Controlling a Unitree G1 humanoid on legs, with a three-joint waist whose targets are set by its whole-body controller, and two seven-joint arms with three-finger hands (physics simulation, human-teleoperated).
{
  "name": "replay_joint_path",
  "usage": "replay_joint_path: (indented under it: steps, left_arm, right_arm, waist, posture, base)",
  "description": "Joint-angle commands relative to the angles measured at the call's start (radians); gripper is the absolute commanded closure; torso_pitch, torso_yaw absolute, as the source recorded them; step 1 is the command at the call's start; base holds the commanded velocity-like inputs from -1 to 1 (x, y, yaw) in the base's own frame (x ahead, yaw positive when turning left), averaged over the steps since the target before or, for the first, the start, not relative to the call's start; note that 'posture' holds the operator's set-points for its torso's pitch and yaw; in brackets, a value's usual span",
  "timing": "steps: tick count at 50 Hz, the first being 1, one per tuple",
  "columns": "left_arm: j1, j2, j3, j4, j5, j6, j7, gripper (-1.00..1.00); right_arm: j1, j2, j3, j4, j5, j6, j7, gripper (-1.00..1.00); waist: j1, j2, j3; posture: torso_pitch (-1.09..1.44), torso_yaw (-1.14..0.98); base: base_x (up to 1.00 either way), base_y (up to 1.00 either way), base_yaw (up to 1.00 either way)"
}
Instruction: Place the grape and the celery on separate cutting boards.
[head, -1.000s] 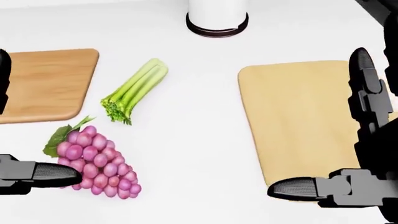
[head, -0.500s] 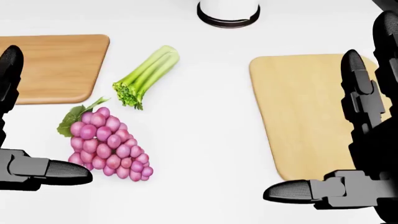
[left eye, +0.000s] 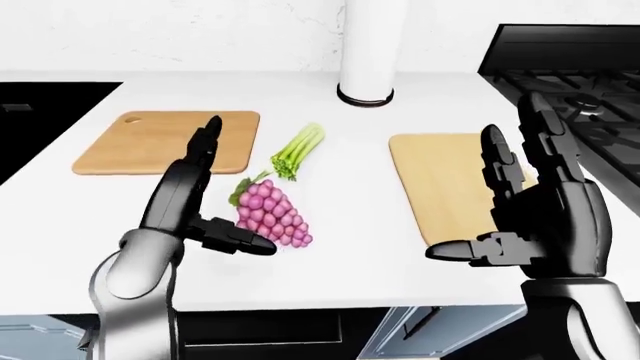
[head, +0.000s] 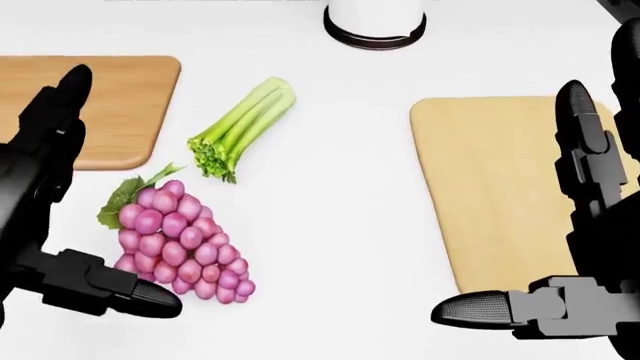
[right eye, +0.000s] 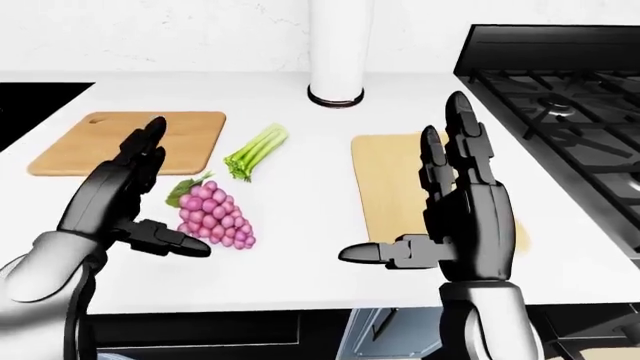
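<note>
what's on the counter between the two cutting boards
In the head view, the celery and the grape lie between the darker cutting board and the lighter cutting board; the rest is bare white counter.

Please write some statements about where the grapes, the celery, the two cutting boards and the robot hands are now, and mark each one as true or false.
1. The bunch of pink-purple grapes lies on the white counter, not on a board. True.
2. The green celery stalk rests on the pale wooden cutting board. False: it lies on the counter between the two boards.
3. The left hand is open beside the grapes. True.
4. The right hand holds the celery. False: it is open and holds nothing.
5. The darker brown wooden cutting board carries the grapes. False: nothing lies on it.
</note>
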Motion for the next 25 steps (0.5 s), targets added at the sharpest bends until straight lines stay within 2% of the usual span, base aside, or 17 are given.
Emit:
replay_joint_path:
  steps: [1,4,10,18,25]
  left_arm:
    - [-0.03,-0.005,0.009,-0.012,0.061,-0.045,-0.039,-1.0]
    - [-0.033,-0.031,0.017,0.029,0.086,-0.084,-0.057,-1.0]
    - [-0.029,-0.057,0.001,0.045,0.142,-0.1,-0.098,-1.0]
    - [-0.005,-0.092,-0.012,0.076,0.172,-0.152,-0.109,-0.99]
    - [0.003,-0.112,-0.035,0.094,0.199,-0.174,-0.12,-0.8]
  right_arm:
    - [-0.014,0.0,-0.008,-0.028,-0.006,-0.027,0.009,-1.0]
    - [-0.017,0.019,-0.016,-0.028,-0.024,-0.021,0.032,-1.0]
    - [-0.018,0.043,-0.019,-0.025,-0.051,-0.018,0.06,-1.0]
    - [-0.018,0.052,-0.028,-0.018,-0.053,-0.018,0.067,-1.0]
    - [-0.026,0.046,-0.039,-0.027,-0.038,-0.001,0.06,-1.0]
  waist:
    - [0.0,0.001,-0.016]
    - [0.001,-0.001,-0.017]
    - [0.0,-0.003,-0.018]
    - [0.0,-0.003,-0.017]
    - [0.001,-0.005,-0.017]
  posture:
    - [0.0,0.0]
    - [0.0,0.0]
    - [0.0,0.0]
    - [0.0,0.0]
    - [0.0,0.0]
  base:
    - [0.0,0.0,0.0]
    - [0.0,0.0,0.0]
    - [0.0,0.0,0.0]
    - [0.0,0.0,0.0]
    - [0.0,0.0,0.0]
